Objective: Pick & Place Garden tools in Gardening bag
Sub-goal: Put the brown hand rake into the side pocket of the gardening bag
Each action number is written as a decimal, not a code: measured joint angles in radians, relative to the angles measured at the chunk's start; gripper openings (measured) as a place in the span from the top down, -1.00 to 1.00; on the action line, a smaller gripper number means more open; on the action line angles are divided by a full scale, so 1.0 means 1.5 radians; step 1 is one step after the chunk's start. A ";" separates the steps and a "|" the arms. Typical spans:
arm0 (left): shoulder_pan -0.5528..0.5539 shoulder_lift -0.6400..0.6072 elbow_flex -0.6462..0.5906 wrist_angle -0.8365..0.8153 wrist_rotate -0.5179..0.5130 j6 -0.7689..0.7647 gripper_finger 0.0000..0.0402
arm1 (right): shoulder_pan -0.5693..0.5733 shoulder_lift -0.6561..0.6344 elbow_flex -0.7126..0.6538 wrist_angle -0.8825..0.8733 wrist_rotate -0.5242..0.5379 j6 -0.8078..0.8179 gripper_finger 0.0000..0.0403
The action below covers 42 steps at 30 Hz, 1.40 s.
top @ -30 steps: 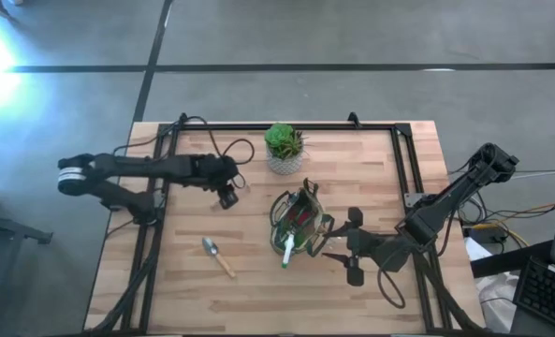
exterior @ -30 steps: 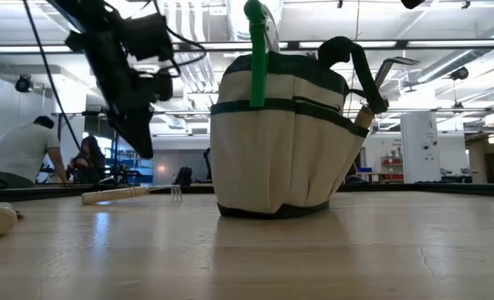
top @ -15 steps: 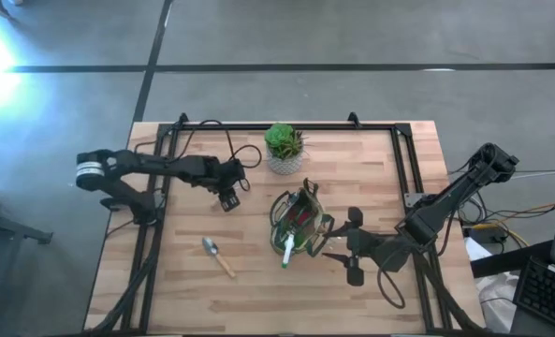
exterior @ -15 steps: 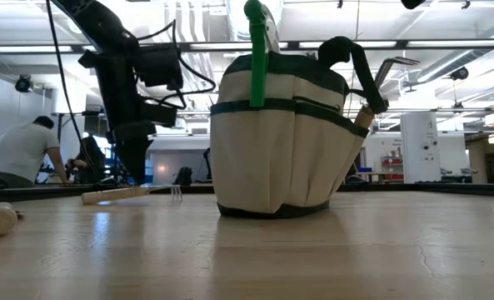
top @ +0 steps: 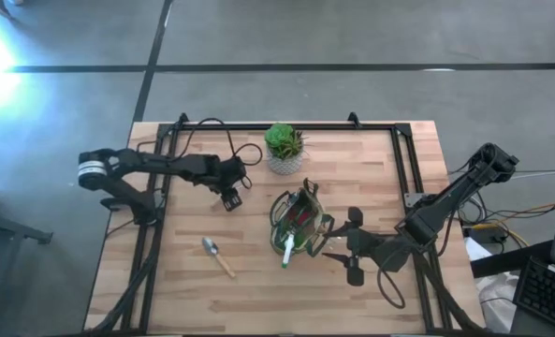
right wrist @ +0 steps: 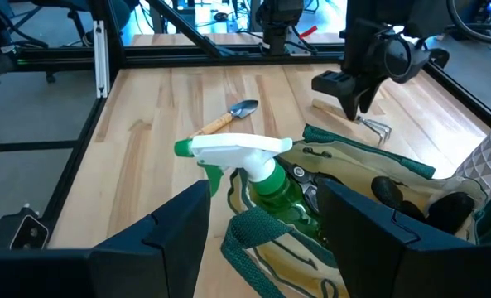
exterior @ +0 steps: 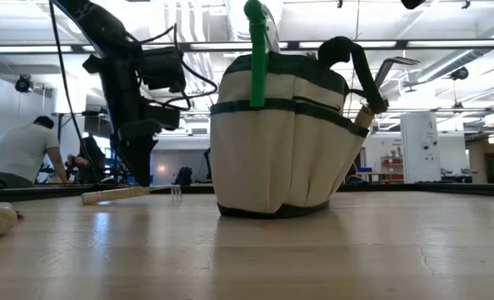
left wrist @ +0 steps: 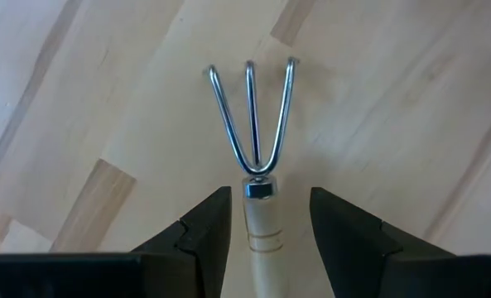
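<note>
Down by the gardening bag [top: 299, 223], the rake fork [left wrist: 254, 132] lies flat on the wooden surface [top: 183, 281]: 3 thin silver tines fan out from a metal collar, and a pale wooden handle runs back from it. The left tool [left wrist: 264, 222] hangs right over that handle with its 2 dark fingers [left wrist: 202, 228] spread, 1 on each side of the wood and not pressing it. From above, this tool [top: 228, 197] sits beyond the bag's far left corner, close to the plant in a white pot [top: 284, 150].

The bag is tan fabric with dark green trim and loop handles, standing upright at the middle of the surface. Inside it stands a green-and-white tool [right wrist: 245, 161] shaped like a spray bottle, its white head poking above the rim; black pruners [right wrist: 411, 194] and a red-and-black item [top: 300, 217] lie deeper in the bag. In the low view a metal-pronged tool with a wooden handle [exterior: 380, 83] leans out of the bag's side pocket.

The silver trowel [top: 216, 255] with its wooden handle lies on the surface off the bag's near left side, well apart from it.

The right tool [top: 338, 245] waits just beside the bag's right side, its fingers [right wrist: 179, 228] spread wide and holding nothing.
</note>
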<state>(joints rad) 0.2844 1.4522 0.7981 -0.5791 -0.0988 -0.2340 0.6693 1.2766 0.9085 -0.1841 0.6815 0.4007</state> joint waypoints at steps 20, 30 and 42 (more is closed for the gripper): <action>0.002 0.063 -0.001 0.008 0.002 0.014 0.17 | 0.000 -0.079 -0.001 -0.215 0.001 0.075 0.19; 0.003 0.056 -0.002 0.018 0.001 0.013 0.17 | -0.001 -0.262 -0.081 -0.298 -0.017 0.162 0.92; 0.002 0.055 -0.002 0.017 0.006 0.035 0.25 | 0.000 -0.488 -0.188 -0.294 -0.081 0.144 0.96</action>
<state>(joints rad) 0.2878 1.5349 0.7956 -0.5529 -0.0902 -0.1820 0.6693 0.5450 0.6270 -0.6250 0.5594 0.6168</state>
